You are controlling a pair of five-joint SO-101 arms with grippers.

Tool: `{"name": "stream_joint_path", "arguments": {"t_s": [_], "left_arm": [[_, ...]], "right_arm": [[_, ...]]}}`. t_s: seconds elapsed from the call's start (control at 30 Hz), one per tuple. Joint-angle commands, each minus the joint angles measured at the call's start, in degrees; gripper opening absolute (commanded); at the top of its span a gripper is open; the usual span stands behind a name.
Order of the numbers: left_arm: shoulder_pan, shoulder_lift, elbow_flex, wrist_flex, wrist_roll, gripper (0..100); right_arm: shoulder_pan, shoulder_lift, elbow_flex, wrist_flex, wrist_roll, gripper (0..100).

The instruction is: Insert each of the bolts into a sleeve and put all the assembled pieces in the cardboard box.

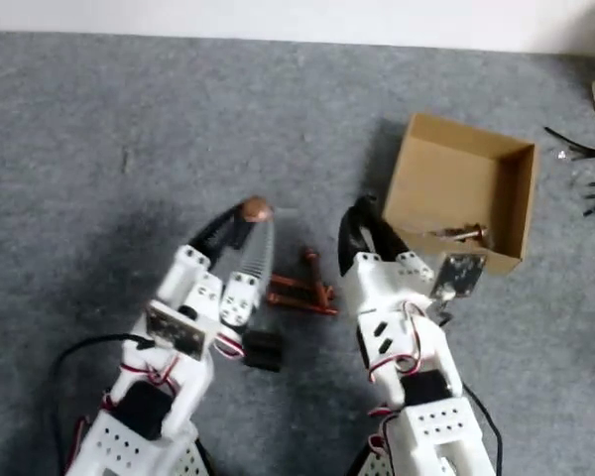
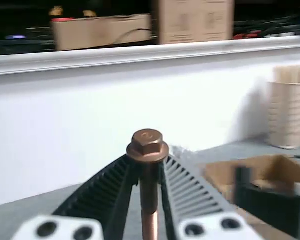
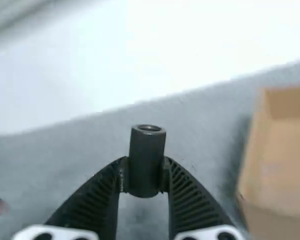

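My left gripper [image 1: 246, 220] [image 2: 149, 170] is shut on a copper bolt [image 2: 148, 150] [image 1: 256, 209], held upright with its hex head above the fingertips. My right gripper [image 1: 362, 223] [image 3: 146, 172] is shut on a dark sleeve [image 3: 147, 159], its open end pointing up. The cardboard box [image 1: 454, 149] [image 3: 280, 150] stands just right of the right gripper, and one assembled piece [image 1: 460, 234] lies inside it. Three more copper bolts [image 1: 302, 290] lie on the carpet between the two arms. A dark sleeve [image 1: 263, 349] lies beside the left arm.
Grey carpet covers the table area. Small dark cables and parts [image 1: 585, 169] lie at the far right edge. A pale ribbed container [image 2: 289, 112] stands by the white wall in the left wrist view. The left half of the carpet is open.
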Motion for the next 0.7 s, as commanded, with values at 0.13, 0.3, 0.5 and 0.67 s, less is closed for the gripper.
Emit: {"name": "stream_joint_path", "arguments": {"t_s": [0.13,0.3,0.5,0.67], "left_arm": [[4.97,-0.66,-0.40,-2.90,10.02,1],[-1.01,-0.66,-3.56,-8.70,21.98,1],[-9.98,-0.66,-6.55,-12.57,28.40,1],[-10.33,-0.66,-6.81,-12.48,28.48,1]], "right_arm": [[-11.56,-14.20,8.22,4.53,10.64,0.4],[-16.04,-18.33,8.22,10.42,21.45,0.4],[-16.04,-18.68,8.22,17.80,21.63,0.4],[-16.31,-19.12,8.22,20.62,21.80,0.4]]}}
